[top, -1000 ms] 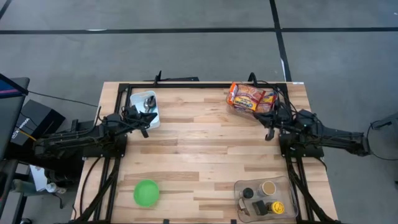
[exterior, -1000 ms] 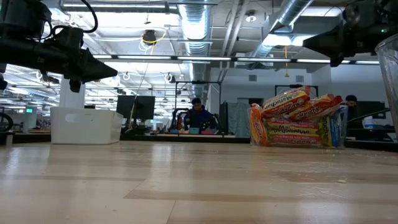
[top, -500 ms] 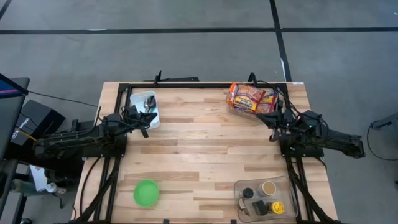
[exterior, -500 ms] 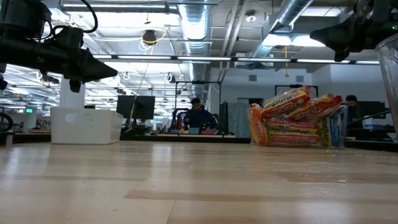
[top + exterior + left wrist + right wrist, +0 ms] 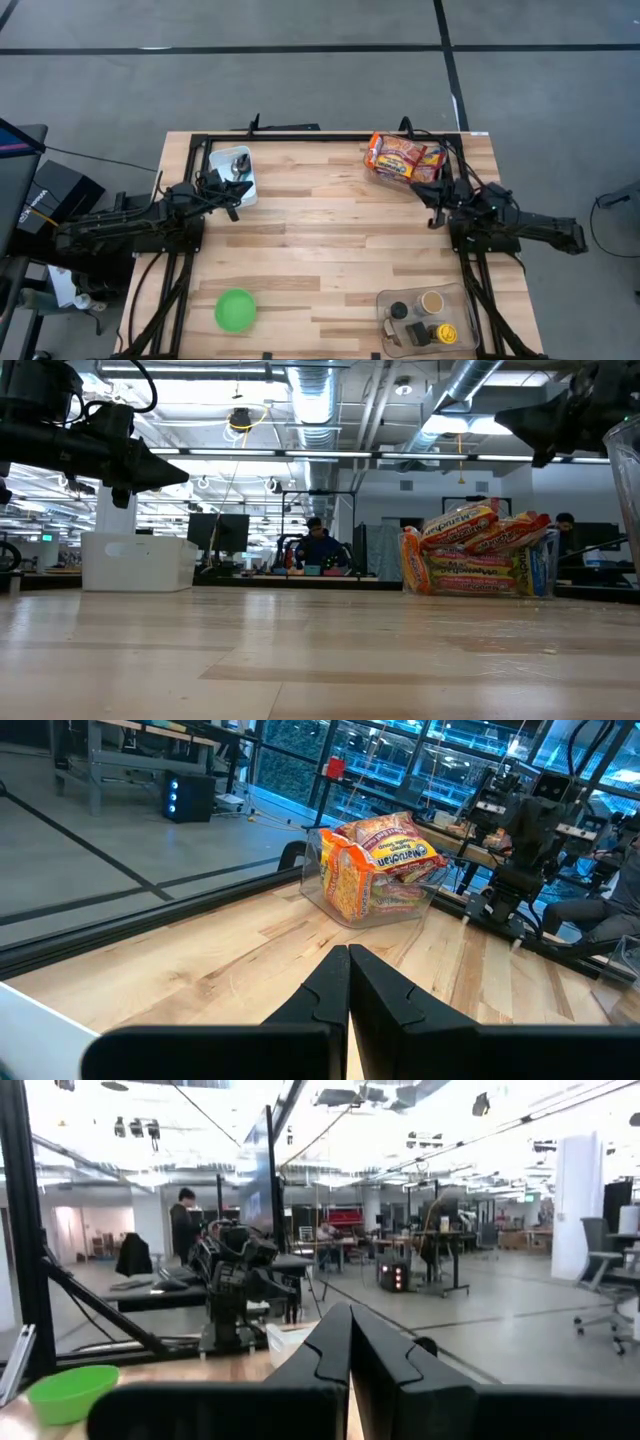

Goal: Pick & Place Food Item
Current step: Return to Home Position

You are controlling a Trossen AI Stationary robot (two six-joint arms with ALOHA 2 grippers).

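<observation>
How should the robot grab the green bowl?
Pinch the rim of the green bowl, coming straight down. It sits upright, open side up, alone on the wooden table, so the thin edge is free all round. The left claw, by the white bin, is on its side; the right claw is by the noodle packs.

Contents of the white bin [image 5: 219,160] (dark, shiny shapes) are too small to tell.
</observation>
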